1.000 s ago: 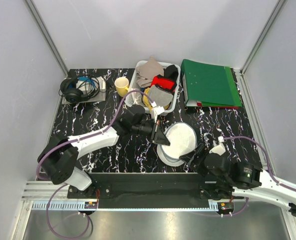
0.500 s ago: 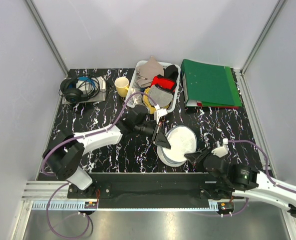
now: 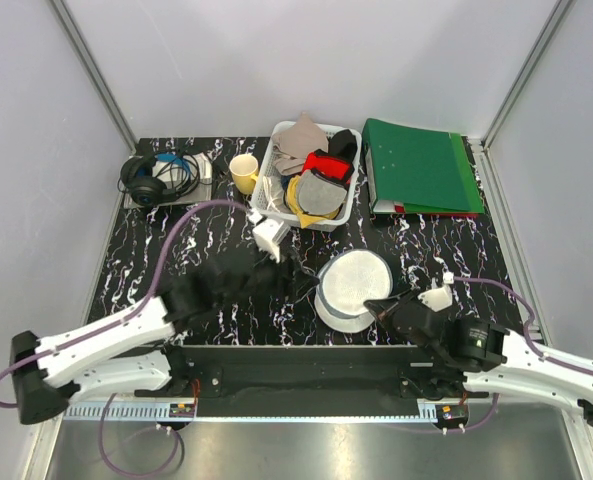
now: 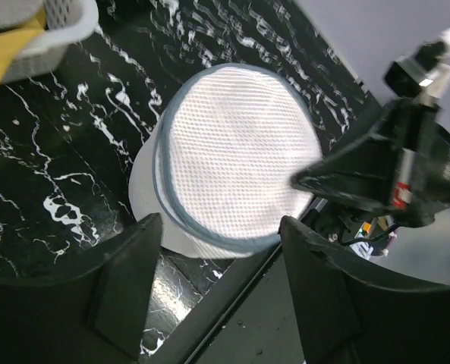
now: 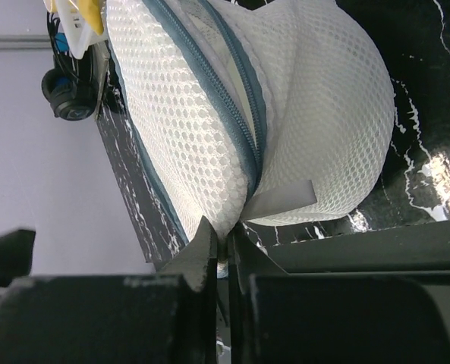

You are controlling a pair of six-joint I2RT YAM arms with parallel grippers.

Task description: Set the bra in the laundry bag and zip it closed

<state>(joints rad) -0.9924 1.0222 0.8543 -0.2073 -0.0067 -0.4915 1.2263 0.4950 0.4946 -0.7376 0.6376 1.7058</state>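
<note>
**Right jaws nipped on the bag's zip edge, left jaws wide**

Pressed together, the jaws of the right gripper (image 5: 221,246) nip the near rim of the white round mesh laundry bag (image 5: 209,129), just where its grey zip runs down to them. The left gripper (image 4: 218,231) has its jaws standing well apart with nothing between them, close by the bag's left side; whether they touch it cannot be told. The bag lies on the black white-veined table (image 3: 456,250), near its front edge between the two arms. Farther back stand a white lattice plastic basket (image 3: 266,180) heaped with garments, a yellow cup (image 3: 243,172), black headphones (image 3: 146,180) and a flat green folder (image 3: 421,165).
</note>
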